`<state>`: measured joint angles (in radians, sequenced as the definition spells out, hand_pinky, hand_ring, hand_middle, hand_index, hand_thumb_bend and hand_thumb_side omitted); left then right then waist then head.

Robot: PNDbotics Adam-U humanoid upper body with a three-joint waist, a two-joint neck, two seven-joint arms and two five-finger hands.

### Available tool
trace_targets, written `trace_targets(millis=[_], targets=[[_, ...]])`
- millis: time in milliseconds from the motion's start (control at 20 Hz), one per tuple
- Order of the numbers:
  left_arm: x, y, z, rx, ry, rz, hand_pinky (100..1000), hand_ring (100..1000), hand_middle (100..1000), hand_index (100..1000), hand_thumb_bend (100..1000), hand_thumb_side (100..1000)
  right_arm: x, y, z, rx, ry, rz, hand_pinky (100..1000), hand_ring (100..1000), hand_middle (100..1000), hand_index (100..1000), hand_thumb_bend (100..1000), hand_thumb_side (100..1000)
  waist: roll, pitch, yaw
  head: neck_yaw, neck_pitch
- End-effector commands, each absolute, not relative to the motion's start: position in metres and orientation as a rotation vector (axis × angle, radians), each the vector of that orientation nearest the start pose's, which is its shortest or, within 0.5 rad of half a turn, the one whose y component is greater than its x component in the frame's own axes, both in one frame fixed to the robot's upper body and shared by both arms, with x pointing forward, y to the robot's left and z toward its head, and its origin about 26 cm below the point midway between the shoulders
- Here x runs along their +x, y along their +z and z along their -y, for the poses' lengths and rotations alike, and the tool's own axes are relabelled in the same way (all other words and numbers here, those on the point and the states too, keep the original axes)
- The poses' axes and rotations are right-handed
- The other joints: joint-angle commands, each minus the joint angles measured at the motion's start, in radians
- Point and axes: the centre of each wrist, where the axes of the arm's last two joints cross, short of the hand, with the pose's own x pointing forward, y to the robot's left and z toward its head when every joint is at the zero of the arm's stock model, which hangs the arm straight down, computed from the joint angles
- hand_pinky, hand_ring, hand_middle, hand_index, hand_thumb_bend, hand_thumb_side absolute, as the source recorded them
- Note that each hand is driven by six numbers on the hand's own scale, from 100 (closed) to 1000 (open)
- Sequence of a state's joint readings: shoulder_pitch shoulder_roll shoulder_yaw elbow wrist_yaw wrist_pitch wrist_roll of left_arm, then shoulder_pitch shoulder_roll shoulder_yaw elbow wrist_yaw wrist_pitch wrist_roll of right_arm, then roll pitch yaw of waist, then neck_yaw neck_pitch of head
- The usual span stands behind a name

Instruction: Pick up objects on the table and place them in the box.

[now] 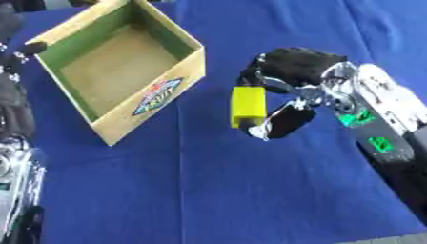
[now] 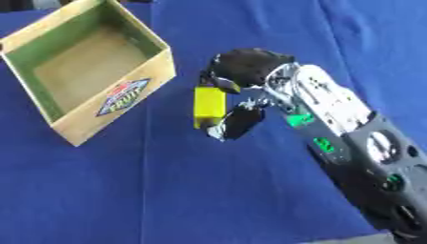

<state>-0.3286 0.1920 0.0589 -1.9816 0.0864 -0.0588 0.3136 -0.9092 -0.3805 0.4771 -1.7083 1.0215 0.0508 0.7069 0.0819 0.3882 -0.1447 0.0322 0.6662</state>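
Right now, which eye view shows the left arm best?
Left eye view: the left arm runs down the picture's left edge, black above, silver below. The right eye view shows none of it, only the box and the right hand holding the yellow block.

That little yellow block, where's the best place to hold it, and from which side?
By its two short ends, coming from the right, judging by how the right hand has it now. The yellow block is taller than wide; the fingers curl over its top and the thumb presses below. That leaves the left side free toward the box.
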Motion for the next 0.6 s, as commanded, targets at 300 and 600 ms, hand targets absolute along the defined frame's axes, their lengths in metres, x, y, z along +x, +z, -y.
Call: trace_targets(millis=[300, 600], targets=[[0.303, 0.204, -0.252, 0.149, 0.204, 2.387, 682, 846, 766, 825, 100, 989, 0.352, 0.305, 0.086, 1.346, -2.327, -2.205, 695, 644, 385, 470, 100, 466, -0.001, -0.025, -0.001, -0.001, -0.011], [0.303, 0.204, -0.251, 0.146, 0.206, 2.386, 683, 848, 767, 825, 100, 990, 0.345, 0.331, 0.084, 1.412, -2.148, -2.281, 697, 655, 385, 460, 100, 515, -0.001, -0.030, 0.010, -0.005, -0.013]])
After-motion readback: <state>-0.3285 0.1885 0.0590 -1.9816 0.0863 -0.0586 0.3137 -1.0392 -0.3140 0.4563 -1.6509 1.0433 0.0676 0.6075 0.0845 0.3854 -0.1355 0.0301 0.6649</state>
